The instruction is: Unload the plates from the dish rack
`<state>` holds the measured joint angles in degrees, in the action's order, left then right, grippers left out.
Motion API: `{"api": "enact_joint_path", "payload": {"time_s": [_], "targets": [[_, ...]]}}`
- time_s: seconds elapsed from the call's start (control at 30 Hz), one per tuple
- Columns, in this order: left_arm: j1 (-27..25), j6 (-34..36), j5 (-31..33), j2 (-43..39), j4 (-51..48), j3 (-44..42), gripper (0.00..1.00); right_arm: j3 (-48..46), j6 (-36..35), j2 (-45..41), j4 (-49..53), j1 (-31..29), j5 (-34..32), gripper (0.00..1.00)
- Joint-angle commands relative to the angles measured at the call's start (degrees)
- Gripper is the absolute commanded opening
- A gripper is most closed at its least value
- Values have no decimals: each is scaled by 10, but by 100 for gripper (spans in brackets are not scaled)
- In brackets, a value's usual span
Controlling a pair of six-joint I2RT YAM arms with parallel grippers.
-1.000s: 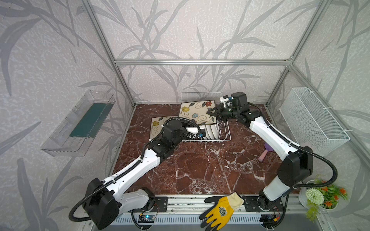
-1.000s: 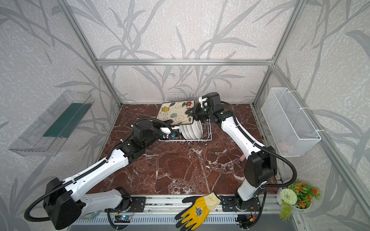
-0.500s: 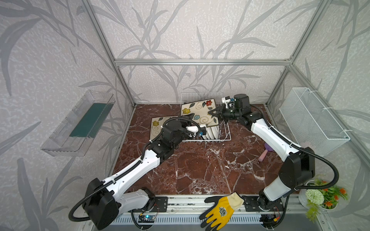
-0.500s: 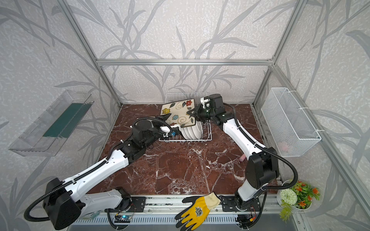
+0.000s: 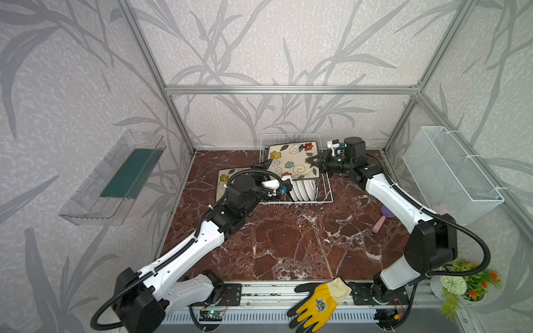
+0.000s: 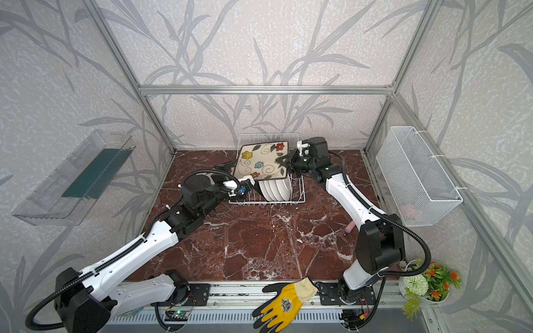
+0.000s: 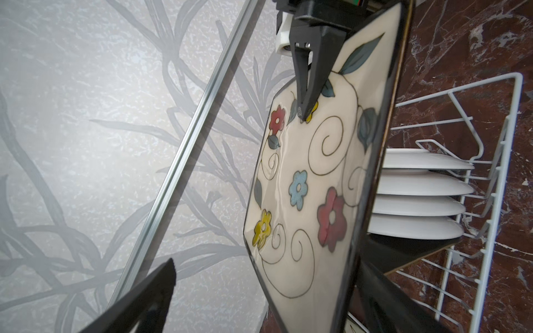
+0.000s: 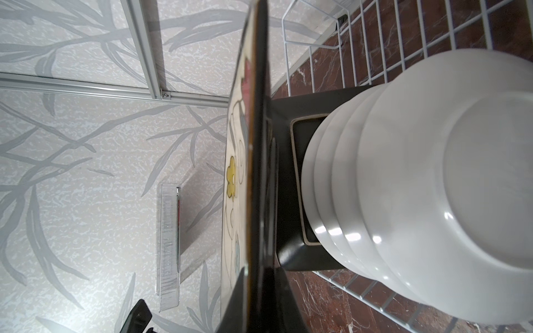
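My right gripper is shut on the right edge of a square flowered plate. It holds the plate tilted above the white wire dish rack. My left gripper is open, and the plate's lower left corner stands between its spread fingers. Several round white plates stand in the rack, with a black-backed square plate behind them. Another flowered plate lies flat on the table left of the rack.
A clear tray hangs on the left wall and a white mesh basket on the right wall. A pink and purple item lies under the right arm. A yellow glove rests on the front rail, beside a flower pot.
My left gripper has opened and let go of the flowered plate. The right gripper keeps hold and has drawn the plate slightly to the right.
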<state>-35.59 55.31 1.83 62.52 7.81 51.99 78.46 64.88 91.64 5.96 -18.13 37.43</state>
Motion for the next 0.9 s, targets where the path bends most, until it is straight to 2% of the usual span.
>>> {"api": "enact_joint_path", "payload": {"time_s": [0.0, 0.23, 0.3, 0.43, 0.53, 0.7, 0.77, 0.87], "targets": [[25, -74, 5, -41, 16, 1, 99, 9, -8, -52, -104, 11, 23, 0], [118, -263, -74, -85, -15, 21, 99, -16, -6, -72, -134, 27, 25, 0], [140, -317, -85, -82, -50, 44, 99, -22, -6, -73, -143, 33, 32, 0], [174, -423, -114, -46, -147, 113, 99, -35, -9, -81, -171, 37, 44, 0], [203, -514, -157, -20, -166, 140, 99, -53, -9, -87, -202, 39, 46, 0], [259, -676, -278, 53, -202, 205, 99, -74, -7, -91, -257, 45, 56, 0], [267, -709, -321, 84, -215, 226, 99, -78, -5, -92, -272, 45, 59, 0], [266, -723, -368, 113, -219, 236, 99, -82, -10, -94, -276, 46, 58, 0]]}}
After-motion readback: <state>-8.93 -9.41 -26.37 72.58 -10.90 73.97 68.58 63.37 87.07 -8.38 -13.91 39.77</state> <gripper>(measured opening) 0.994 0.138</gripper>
